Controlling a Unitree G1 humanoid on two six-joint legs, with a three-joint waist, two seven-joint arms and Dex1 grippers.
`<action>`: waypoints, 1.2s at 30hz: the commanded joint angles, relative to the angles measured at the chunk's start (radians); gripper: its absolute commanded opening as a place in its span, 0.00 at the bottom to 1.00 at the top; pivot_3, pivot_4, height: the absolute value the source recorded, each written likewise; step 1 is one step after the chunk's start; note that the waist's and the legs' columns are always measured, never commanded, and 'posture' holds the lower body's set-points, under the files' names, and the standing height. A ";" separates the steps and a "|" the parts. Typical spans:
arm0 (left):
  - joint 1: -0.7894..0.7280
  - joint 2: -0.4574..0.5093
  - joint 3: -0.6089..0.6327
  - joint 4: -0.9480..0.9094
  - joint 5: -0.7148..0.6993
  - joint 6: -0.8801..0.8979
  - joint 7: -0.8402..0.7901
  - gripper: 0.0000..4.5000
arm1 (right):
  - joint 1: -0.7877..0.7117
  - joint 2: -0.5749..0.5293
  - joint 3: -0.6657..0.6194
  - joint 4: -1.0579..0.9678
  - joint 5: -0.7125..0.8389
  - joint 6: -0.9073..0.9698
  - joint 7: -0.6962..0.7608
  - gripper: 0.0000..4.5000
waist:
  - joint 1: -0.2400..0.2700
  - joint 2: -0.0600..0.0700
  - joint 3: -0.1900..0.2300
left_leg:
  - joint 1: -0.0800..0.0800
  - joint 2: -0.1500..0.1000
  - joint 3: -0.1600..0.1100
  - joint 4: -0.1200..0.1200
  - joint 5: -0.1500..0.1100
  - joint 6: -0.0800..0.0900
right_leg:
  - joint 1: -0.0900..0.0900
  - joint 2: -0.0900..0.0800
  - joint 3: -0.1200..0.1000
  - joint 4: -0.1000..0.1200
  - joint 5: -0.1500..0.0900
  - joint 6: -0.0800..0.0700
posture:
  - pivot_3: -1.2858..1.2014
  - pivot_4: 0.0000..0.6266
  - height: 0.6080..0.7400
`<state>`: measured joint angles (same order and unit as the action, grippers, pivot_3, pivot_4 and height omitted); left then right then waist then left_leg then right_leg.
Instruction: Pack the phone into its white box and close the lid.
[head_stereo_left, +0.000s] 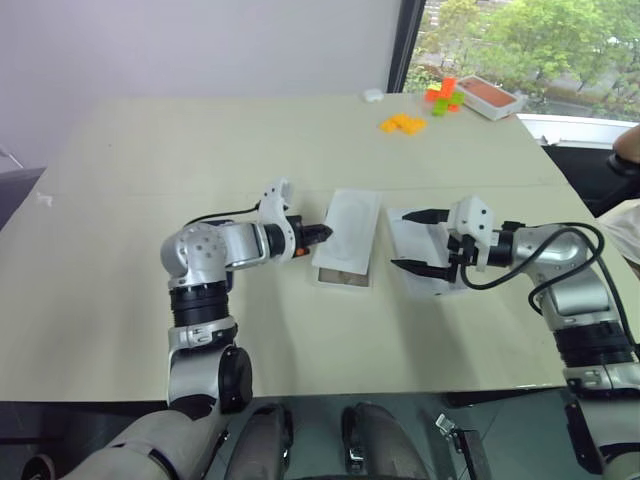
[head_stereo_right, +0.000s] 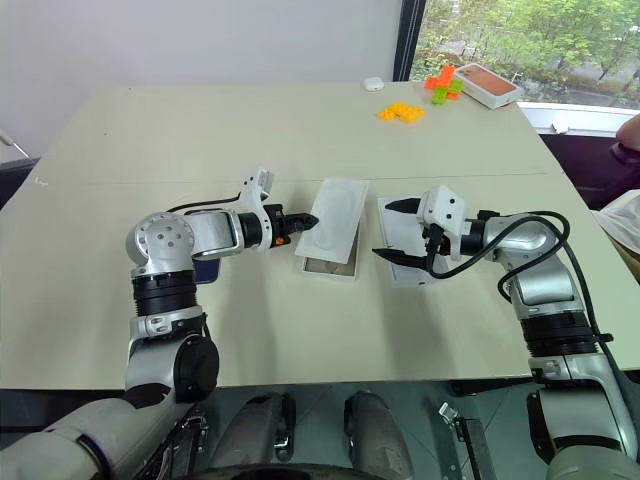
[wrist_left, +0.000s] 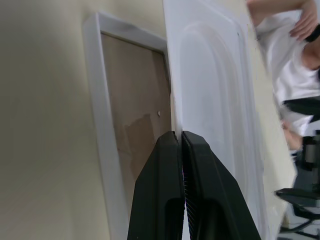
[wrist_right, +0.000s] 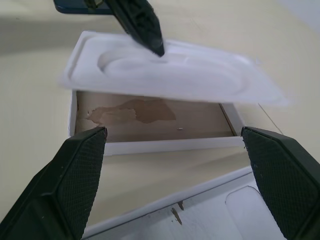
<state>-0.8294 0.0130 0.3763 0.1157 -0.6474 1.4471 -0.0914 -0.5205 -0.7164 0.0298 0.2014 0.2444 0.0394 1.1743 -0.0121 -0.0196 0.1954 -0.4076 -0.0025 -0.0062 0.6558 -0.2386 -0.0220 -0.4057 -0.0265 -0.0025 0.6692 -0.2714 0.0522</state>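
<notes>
L gripper (head_stereo_right: 303, 223) pinched on insert (head_stereo_right: 335, 220) edge, lifted over white box (head_stereo_right: 325, 266), R gripper (head_stereo_right: 394, 229) wide open above lid (head_stereo_right: 402, 245)

My left gripper (head_stereo_right: 308, 224) is pinched shut on the near edge of the thin white insert (head_stereo_right: 338, 219), which sits tilted over the white box (head_stereo_right: 328, 268). My right gripper (head_stereo_right: 390, 229) hangs with fingers wide apart above the lid (head_stereo_right: 397, 238), just beside the box. A bit of the phone (head_stereo_right: 206, 268) shows under my left forearm
</notes>
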 joint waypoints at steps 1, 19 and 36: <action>0.005 -0.012 -0.026 -0.038 0.009 -0.022 0.005 0.01 | -0.008 -0.008 -0.026 -0.014 0.004 -0.021 -0.011 1.00 | 0.001 0.000 0.000 | 0.000 0.000 0.000 0.000 0.000 0.000 | 0.000 0.000 0.000 0.000 0.000 0.000 | 0.52 0.24 1.00; -0.086 0.101 -0.019 -0.061 -0.037 0.024 -0.092 0.82 | -0.047 0.030 -0.015 0.009 -0.004 -0.005 -0.060 1.00 | -0.001 0.000 0.000 | 0.000 0.000 0.000 0.000 0.000 -0.001 | 0.000 0.000 0.000 0.000 0.000 0.000 | 0.52 0.24 1.00; 0.325 0.538 -0.188 -0.178 0.151 -0.903 -0.688 0.83 | -0.209 0.157 0.215 -0.001 -0.264 0.208 -0.261 0.01 | 0.001 0.000 0.000 | -0.001 0.000 0.001 -0.008 0.002 -0.004 | -0.004 -0.001 0.001 -0.004 0.000 -0.002 | 0.52 0.24 1.00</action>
<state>-0.5112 0.5379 0.1515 -0.0430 -0.4946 0.6180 -0.7346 -0.7047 -0.5497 0.2249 0.2183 0.0180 0.2610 0.9119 -0.0108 -0.0191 0.1953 -0.4088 -0.0020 -0.0056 0.6482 -0.2365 -0.0250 -0.4095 -0.0279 -0.0014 0.6653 -0.2716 0.0507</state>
